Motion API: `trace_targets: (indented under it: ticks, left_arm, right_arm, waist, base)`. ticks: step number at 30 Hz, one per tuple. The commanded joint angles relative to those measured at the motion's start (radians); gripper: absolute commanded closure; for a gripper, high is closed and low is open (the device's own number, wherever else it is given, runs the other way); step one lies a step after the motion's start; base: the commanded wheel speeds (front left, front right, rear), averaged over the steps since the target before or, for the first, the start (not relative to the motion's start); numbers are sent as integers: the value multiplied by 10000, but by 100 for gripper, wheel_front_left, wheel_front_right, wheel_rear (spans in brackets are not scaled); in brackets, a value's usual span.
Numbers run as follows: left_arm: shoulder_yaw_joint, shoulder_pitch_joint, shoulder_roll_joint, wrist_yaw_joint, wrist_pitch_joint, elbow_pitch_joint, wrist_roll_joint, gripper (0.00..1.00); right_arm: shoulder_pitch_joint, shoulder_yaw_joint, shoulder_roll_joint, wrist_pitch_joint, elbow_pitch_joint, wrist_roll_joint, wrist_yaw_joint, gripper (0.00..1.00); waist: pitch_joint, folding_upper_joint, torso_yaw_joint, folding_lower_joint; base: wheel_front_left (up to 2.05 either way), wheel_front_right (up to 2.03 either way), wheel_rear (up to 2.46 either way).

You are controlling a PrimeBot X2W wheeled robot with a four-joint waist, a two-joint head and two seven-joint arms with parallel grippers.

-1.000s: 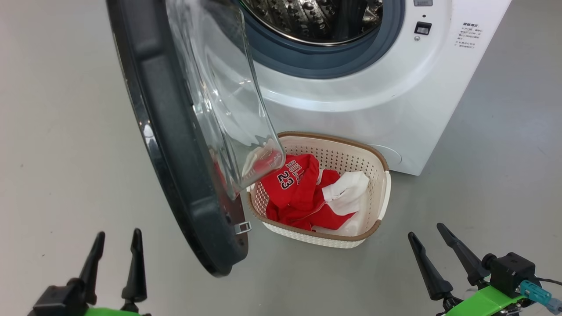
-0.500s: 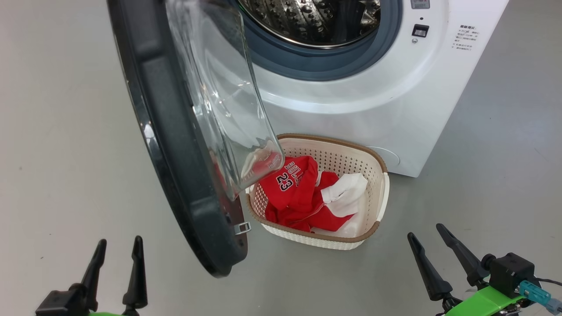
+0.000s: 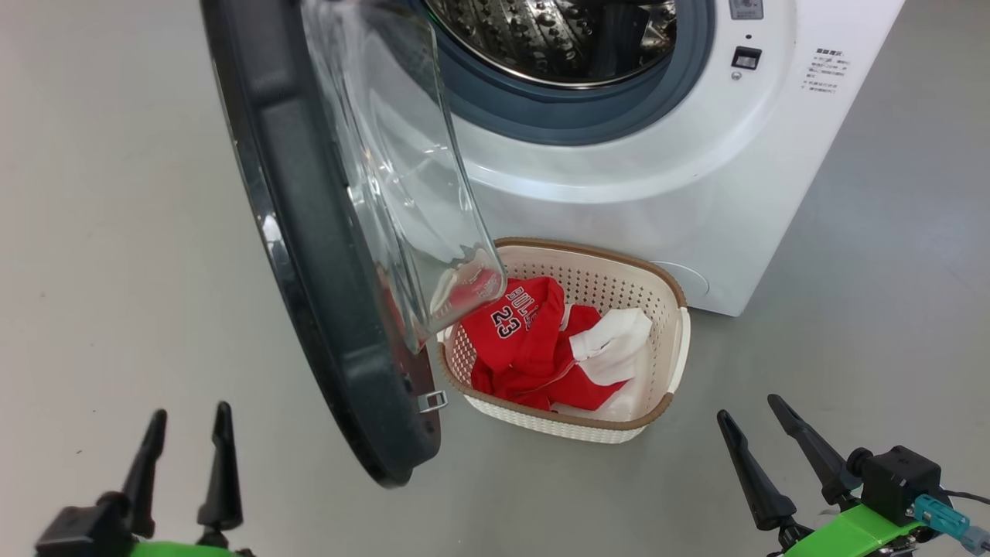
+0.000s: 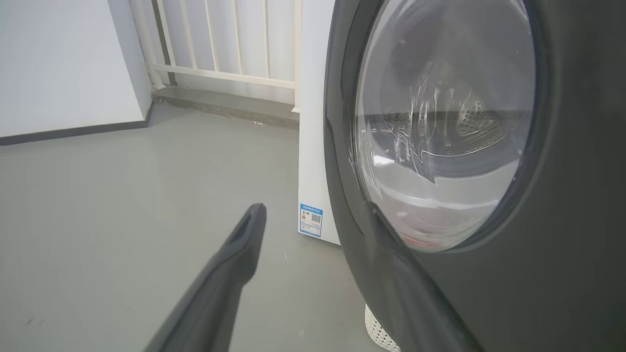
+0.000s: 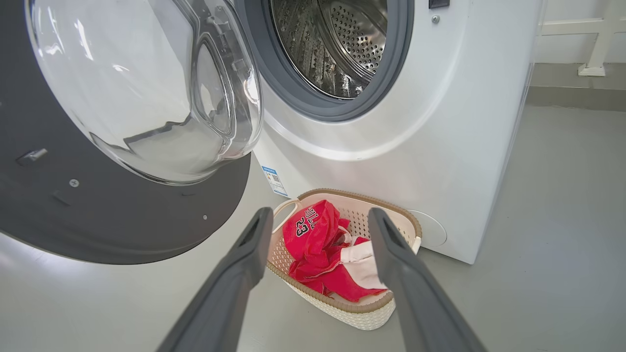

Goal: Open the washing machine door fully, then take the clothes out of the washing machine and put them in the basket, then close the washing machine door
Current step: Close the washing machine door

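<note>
The washing machine door stands swung open at the left, its glass bowl overhanging the basket's left end. The white washing machine shows a bare steel drum. On the floor against its front sits the cream basket, and in it lie the red and white clothes, the "23" jersey on top. My left gripper is open, low and left of the door's outer face. My right gripper is open, right of the basket, pointing at the clothes.
Grey floor spreads to the left and right of the machine. In the left wrist view, a white railing and a wall stand behind the machine. The door's lower edge hangs well above the floor between my grippers.
The head view has shifted slightly. My left gripper has drifted a little to the left in it. The right gripper, door, basket and clothes stay as they were.
</note>
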Motion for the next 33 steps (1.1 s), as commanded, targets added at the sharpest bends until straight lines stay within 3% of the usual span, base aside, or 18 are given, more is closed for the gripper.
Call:
trace_targets:
  ticks: [1, 2, 3, 4, 5, 9, 15, 22, 26, 27, 28, 33]
  left_arm:
    - [452, -401, 138, -27, -122, -345, -107, 24]
    - [512, -468, 138, -35, -122, -388, -117, 50]
    - [551, -534, 138, -43, -122, -395, -154, 67]
    - [573, -613, 138, -48, -122, -419, -216, 95]
    - [546, -690, 155, -51, -122, -463, -292, 100]
    - [333, -960, 475, -56, -122, -587, -1056, 100]
    - [12, -1459, 1508, -57, -122, -620, -2917, 100]
    - [-1035, -2206, 3101, -58, 355, -533, -6753, 100]
    - [-1413, -2636, 3986, -58, 1180, -856, -8979, 100]
    - [-1413, -2636, 3986, -58, 1180, -856, -8979, 100]
    - [-1610, -2788, 4371, -58, 1677, -1045, -9910, 100]
    - [-1837, -3113, 5175, -59, 2816, -1718, -11889, 100]
  right_arm:
    - [41, 181, -99, -65, -204, -20, 48, 0]
    - [33, 180, -99, -65, -205, -20, 48, 0]
    - [24, 180, -97, -65, -204, -19, 48, 0]
    - [17, 182, -92, -65, -200, -17, 48, 0]
    - [8, 190, -87, -65, -197, -14, 48, 0]
    - [-15, 211, -59, -65, -170, 0, 48, 0]
    - [15, 222, -21, -65, -138, 14, 48, 0]
    - [-40, 180, -31, -65, -144, 2, 48, 0]
    - [-69, 191, -35, -65, -148, -9, 48, 0]
    - [-69, 191, -35, -65, -148, -9, 48, 0]
    - [-84, 208, -37, -65, -140, -10, 48, 0]
    - [-143, 233, -57, -65, -139, -8, 48, 0]
  waist:
    - [5, 0, 32, 0]
    - [7, 0, 44, 0]
    - [3, 0, 54, 0]
    - [-2, 0, 62, 0]
    - [-6, 0, 65, 0]
    - [-38, 0, 75, 0]
    - [-55, 0, 107, 0]
    - [29, 0, 143, 0]
    - [78, 0, 133, 0]
    - [78, 0, 133, 0]
    - [89, 0, 108, 0]
    - [141, 0, 23, 0]
  base:
    - [0, 0, 0]
    - [0, 0, 0]
    - [0, 0, 0]
    - [0, 0, 0]
    - [0, 0, 0]
    - [0, 0, 0]
    - [0, 0, 0]
    - [0, 0, 0]
    - [0, 0, 0]
    - [0, 0, 0]
    - [0, 0, 0]
    - [0, 0, 0]
